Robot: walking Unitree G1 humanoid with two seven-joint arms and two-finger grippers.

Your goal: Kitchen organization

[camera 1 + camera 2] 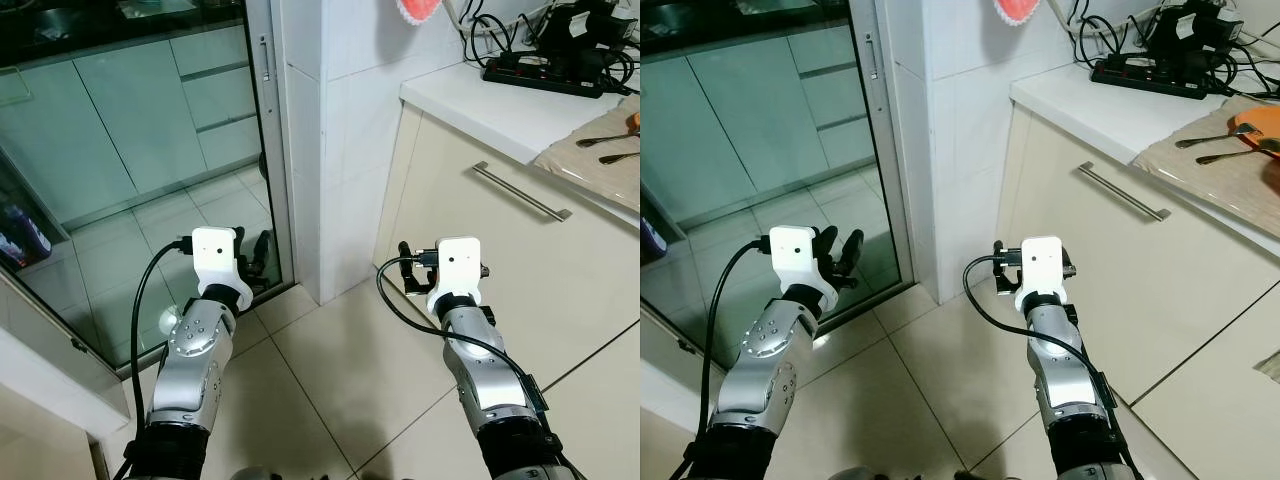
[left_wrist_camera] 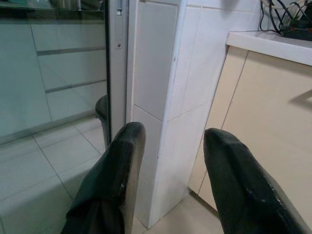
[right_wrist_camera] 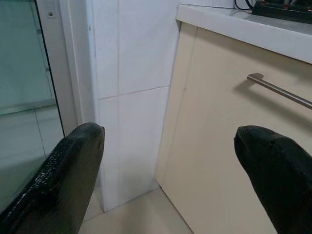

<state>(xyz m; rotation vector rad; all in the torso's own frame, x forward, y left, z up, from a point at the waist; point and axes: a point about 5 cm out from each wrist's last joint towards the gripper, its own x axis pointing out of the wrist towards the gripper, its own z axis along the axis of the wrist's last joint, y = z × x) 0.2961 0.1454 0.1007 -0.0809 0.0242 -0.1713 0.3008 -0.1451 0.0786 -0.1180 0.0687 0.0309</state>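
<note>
Carrying nothing, left gripper (image 2: 170, 161) and right gripper (image 3: 168, 161) hold jaws wide, ready; spoons (image 1: 607, 148) on the table (image 1: 500, 105) lie well beyond them.

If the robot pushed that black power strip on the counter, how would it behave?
The power strip would probably slide stiffly rather than roll, being a long flat bar. Its tangled cables would likely drag and resist. The plugged-in black adapters probably make it heavier and a little top-heavy.

You see two spoons (image 1: 606, 147) lying flat on a tan mat (image 1: 590, 158) atop the white counter (image 1: 480, 100). Beside them sits something orange (image 1: 1257, 127), perhaps a dish.
</note>
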